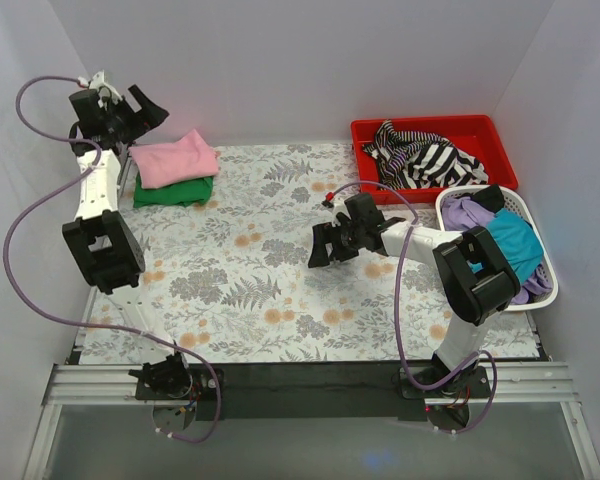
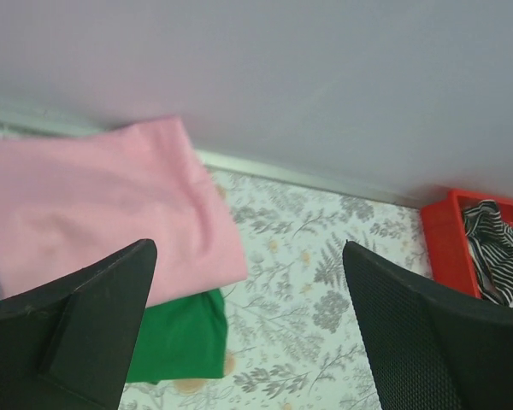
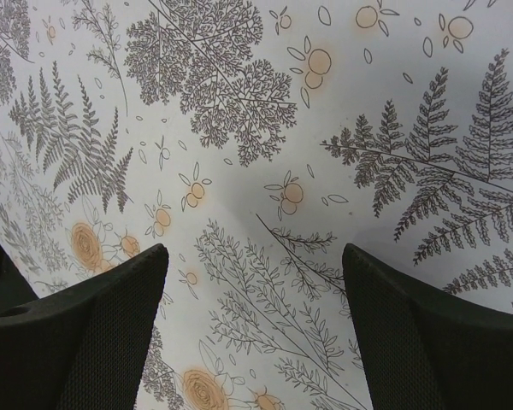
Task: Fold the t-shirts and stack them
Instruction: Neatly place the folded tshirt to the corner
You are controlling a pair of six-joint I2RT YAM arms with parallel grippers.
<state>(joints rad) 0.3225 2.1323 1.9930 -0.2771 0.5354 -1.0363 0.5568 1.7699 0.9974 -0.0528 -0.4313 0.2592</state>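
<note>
A folded light pink t-shirt [image 1: 175, 158] lies on top of a folded dark green t-shirt [image 1: 176, 191] at the table's far left. In the left wrist view the pink t-shirt [image 2: 94, 205] overlaps the green t-shirt [image 2: 175, 337]. My left gripper [image 1: 146, 117] hovers just left of and above the stack, open and empty [image 2: 250, 282]. My right gripper [image 1: 319, 248] stands open over the middle of the flowered tablecloth, nothing between its fingers [image 3: 255, 290]. A black-and-white striped t-shirt [image 1: 425, 155] lies crumpled in the red bin. Purple [image 1: 467, 213] and teal [image 1: 515, 243] t-shirts fill the white basket.
The red bin [image 1: 371, 131] sits at the far right, with the white basket [image 1: 517, 205] just in front of it. Its corner [image 2: 445, 239] also shows in the left wrist view. White walls close in the back and both sides. The fern-patterned cloth [image 3: 239, 102] covers the table.
</note>
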